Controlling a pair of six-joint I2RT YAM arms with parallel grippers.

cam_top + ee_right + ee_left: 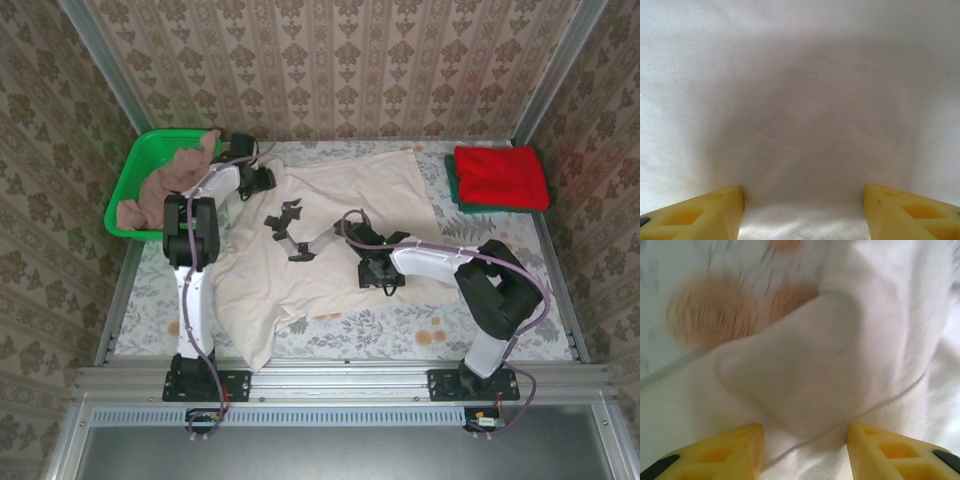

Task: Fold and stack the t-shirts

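Patterned wallpaper walls in a flowered desk (400, 335). Left of the cream t-shirt (370, 185), which lies spread mid-desk, a green basket (128, 190) holds the pink-brown t-shirt (175, 175). On the cream shirt, the left claw (804, 425) stands half-released at a raised fold near its edge, pinching nothing visible. The right claw (802, 187), released wide, hovers over flat cloth. Right of the cream shirt, the red t-shirt (500, 175) lies folded on the dark green t-shirt (452, 185). A shallow pinch could slip and skew the fold.

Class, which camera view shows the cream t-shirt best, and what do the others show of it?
Top external: the cream t-shirt lies spread out, most of its outline visible. Left wrist shows a blurred, rumpled fold; right wrist, flat cloth close up.
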